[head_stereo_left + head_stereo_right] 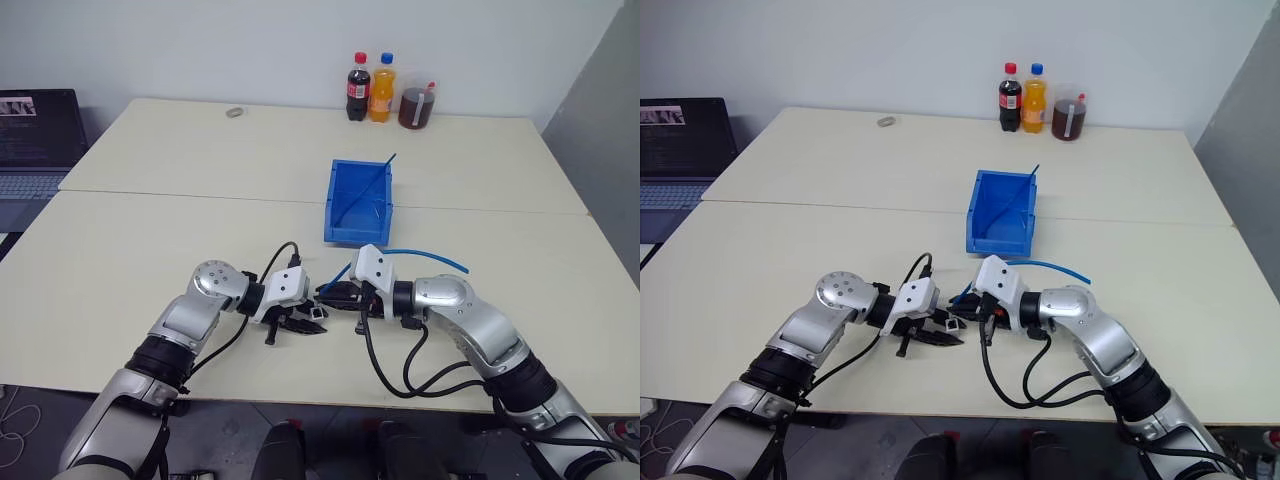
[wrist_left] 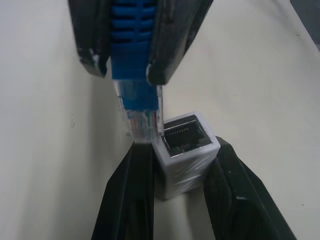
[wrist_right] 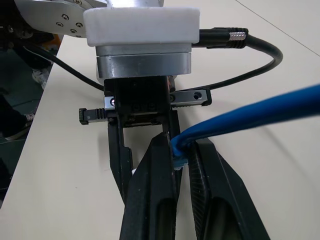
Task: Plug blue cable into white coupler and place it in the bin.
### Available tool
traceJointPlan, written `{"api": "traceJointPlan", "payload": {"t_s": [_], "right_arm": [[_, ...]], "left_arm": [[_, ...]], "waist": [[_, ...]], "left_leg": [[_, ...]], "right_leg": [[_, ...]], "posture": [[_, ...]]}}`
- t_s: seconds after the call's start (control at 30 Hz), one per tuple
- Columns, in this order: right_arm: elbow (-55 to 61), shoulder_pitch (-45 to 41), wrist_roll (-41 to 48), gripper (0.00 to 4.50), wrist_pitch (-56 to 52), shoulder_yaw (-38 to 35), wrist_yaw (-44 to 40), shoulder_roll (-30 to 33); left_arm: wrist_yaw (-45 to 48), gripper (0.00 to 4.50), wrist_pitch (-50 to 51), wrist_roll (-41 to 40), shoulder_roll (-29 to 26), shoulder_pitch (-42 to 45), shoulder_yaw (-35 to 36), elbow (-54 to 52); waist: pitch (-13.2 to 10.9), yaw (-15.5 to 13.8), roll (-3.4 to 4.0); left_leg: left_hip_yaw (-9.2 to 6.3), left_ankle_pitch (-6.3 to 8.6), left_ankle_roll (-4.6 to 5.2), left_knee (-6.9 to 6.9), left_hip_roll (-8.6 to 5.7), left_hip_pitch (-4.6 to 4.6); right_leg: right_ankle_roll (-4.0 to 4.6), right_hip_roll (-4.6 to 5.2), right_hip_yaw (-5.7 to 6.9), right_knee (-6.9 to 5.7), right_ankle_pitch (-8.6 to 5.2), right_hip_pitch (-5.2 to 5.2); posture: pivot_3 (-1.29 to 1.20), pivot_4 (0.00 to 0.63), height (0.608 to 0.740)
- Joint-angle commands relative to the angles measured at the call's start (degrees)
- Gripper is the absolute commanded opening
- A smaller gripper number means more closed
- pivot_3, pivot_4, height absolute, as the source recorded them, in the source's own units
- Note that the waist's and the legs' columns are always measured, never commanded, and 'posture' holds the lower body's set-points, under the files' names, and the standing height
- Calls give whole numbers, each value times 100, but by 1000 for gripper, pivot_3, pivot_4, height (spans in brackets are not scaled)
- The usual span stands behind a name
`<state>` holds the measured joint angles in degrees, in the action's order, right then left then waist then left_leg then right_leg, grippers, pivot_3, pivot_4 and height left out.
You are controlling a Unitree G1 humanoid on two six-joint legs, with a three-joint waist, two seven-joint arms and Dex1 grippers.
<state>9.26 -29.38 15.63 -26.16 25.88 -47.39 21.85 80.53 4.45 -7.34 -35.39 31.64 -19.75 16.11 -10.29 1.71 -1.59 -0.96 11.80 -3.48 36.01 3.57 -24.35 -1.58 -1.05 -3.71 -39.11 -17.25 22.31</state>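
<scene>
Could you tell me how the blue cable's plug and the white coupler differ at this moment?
The blue cable ends in a clear plug with a blue boot; the white coupler is an opaque boxy block with a dark open socket. The right gripper holds the cable, the left gripper the coupler. The plug sits beside the socket, not yet inserted. Both are clamped between black fingers above the table.

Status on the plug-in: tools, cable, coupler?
Left tool shut on white coupler, port facing up. Right tool shut on blue cable at the plug. Plug tip beside the port, not yet seated. Nothing between them.
</scene>
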Motion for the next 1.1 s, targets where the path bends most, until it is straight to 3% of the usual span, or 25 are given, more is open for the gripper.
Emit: {"api": "traceJointPlan", "payload": {"t_s": [0.03, 1.1], "right_arm": [[85, -94, -119, 89, 165, 63, -281, 15], [-334, -365, -1090, 82, 548, 532, -1238, 156]], "left_arm": [[144, 980, 11, 139, -37, -75, -134, 67], [204, 973, -43, 206, -24, -85, -124, 116]], "waist": [[0, 0, 0], [6, 12, 1]], "left_leg": [[0, 0, 0, 0, 0, 0], [8, 0, 0, 3, -1, 45]], "right_leg": [[0, 0, 0, 0, 0, 0], [22, -1, -7, -69, -14, -7]], "posture": [[0, 150, 740], [0, 150, 740]]}}
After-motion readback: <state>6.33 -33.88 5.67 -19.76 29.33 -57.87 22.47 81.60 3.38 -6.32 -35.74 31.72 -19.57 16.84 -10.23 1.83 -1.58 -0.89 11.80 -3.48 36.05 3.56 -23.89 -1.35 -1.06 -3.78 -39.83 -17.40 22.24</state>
